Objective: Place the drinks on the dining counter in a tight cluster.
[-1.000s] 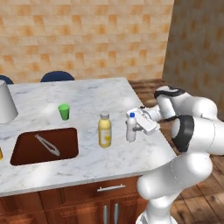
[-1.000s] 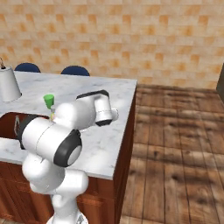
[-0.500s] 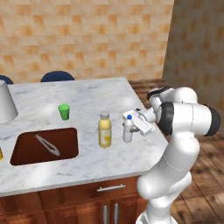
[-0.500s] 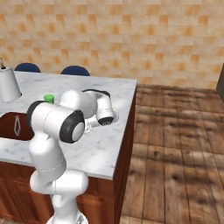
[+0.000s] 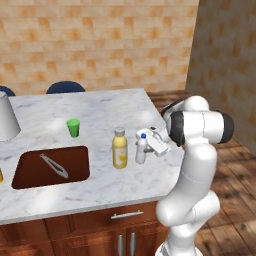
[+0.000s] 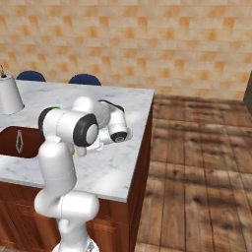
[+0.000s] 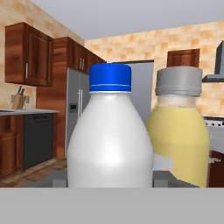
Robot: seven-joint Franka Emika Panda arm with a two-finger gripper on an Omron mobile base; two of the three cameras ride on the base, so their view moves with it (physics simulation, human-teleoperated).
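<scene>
The small white bottle (image 5: 141, 152) with a blue cap stands upright in my gripper (image 5: 145, 145), which is shut on its body from the right. It is low over the dining counter (image 5: 100, 192), near the right edge. I cannot tell whether its base touches the marble. The yellow juice bottle (image 5: 119, 149) stands just left of it, a small gap between them. In the hand view the white bottle (image 7: 110, 144) fills the middle, with the yellow bottle (image 7: 179, 140) close behind on the right. In the right base view my arm hides both bottles.
A small green cup (image 5: 73, 127) stands farther back on the counter. The brown board holds metal tongs (image 5: 54, 165). A pale grey cone-shaped vessel (image 5: 6, 118) stands at the far left. The counter's right edge (image 6: 142, 142) drops to wooden floor.
My gripper has carried the white bottle leftward, closing the gap to the yellow juice bottle. The arm's upper links have swung round. Yellow bottle and cup have not moved.
</scene>
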